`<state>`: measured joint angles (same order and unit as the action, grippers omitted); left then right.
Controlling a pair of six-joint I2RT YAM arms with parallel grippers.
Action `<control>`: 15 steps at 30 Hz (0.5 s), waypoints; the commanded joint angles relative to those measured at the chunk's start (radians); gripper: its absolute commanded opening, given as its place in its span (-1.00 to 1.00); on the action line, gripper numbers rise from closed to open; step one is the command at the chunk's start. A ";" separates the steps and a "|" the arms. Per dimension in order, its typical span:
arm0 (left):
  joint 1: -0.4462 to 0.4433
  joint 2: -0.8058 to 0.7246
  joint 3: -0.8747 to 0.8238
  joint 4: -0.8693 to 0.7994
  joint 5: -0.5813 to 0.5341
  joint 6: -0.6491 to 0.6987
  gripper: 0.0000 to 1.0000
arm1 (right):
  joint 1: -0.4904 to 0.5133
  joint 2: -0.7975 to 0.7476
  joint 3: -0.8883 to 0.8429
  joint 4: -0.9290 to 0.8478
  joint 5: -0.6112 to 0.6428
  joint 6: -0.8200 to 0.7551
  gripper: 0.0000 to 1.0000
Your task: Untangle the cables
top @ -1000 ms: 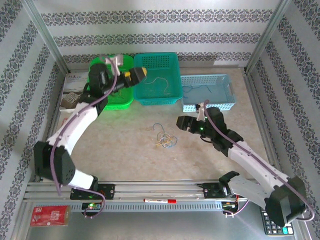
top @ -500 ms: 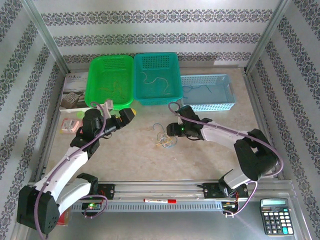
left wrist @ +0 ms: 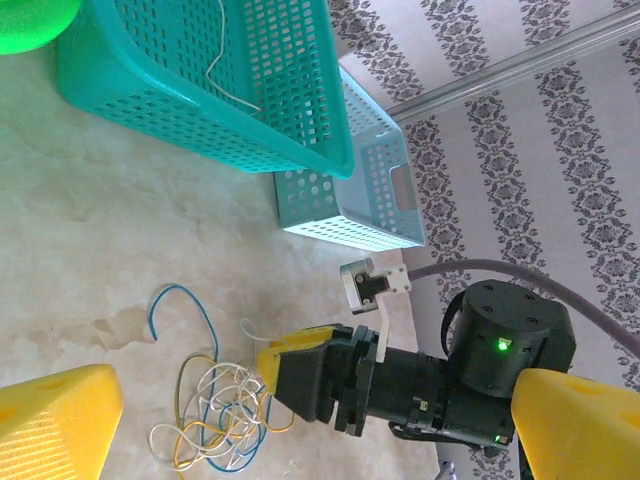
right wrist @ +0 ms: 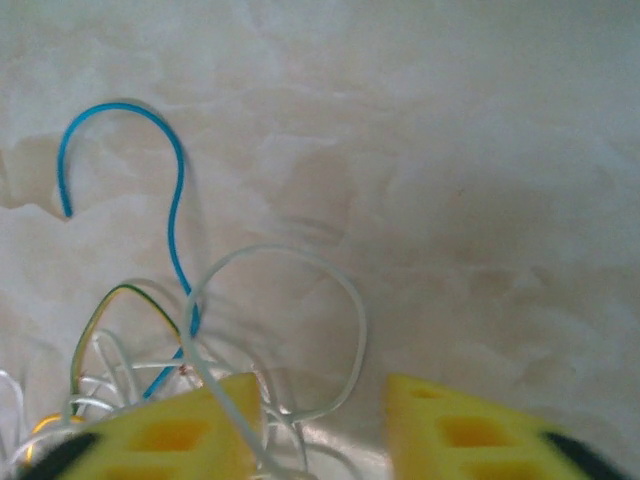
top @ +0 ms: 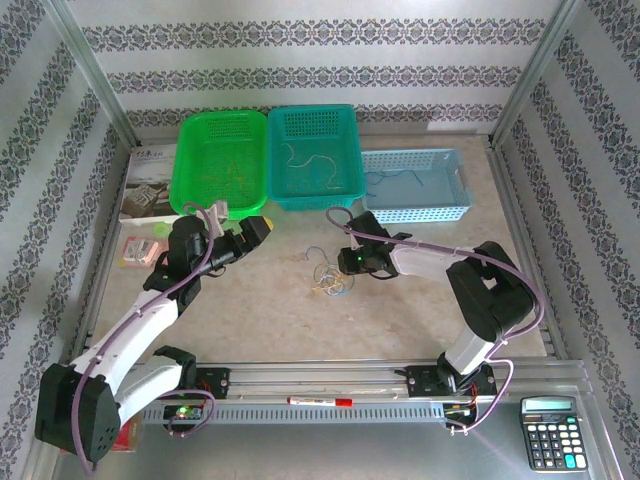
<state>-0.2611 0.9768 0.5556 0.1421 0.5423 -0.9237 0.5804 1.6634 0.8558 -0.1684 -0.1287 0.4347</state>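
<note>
Left hand (top: 258, 229), right hand (top: 347, 262): open, closing.

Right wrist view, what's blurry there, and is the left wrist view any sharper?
Right wrist view: the right gripper's yellow fingers at the bottom edge are blurred, the cables fairly crisp with soft shadows. Left wrist view: the left gripper's fingers are soft too, the cables sharp.

**Cables mid-table, three baskets behind**

The cables (top: 330, 278) lie near the middle of the table (top: 270, 330). The right pincer (top: 345, 262) sits just right of them, and the left pincer (top: 262, 228) is farther off to their left. Along the back stand the left basket (top: 180, 170), middle basket (top: 357, 150) and right basket (top: 415, 212), side by side. A calculator (top: 548, 446) lies at the near right corner.
</note>
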 commanded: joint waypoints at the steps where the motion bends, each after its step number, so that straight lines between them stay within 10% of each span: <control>1: -0.010 0.007 0.030 0.036 0.014 -0.017 1.00 | 0.007 -0.055 0.035 -0.003 -0.032 -0.023 -0.92; 15: -0.015 0.068 0.047 0.155 0.055 -0.097 1.00 | 0.083 -0.544 -0.015 0.092 -0.126 0.055 -1.00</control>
<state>-0.2626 1.0393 0.5625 0.2047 0.5659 -0.9825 0.6537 1.1458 0.8692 -0.1226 -0.2268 0.4717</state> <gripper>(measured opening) 0.998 0.051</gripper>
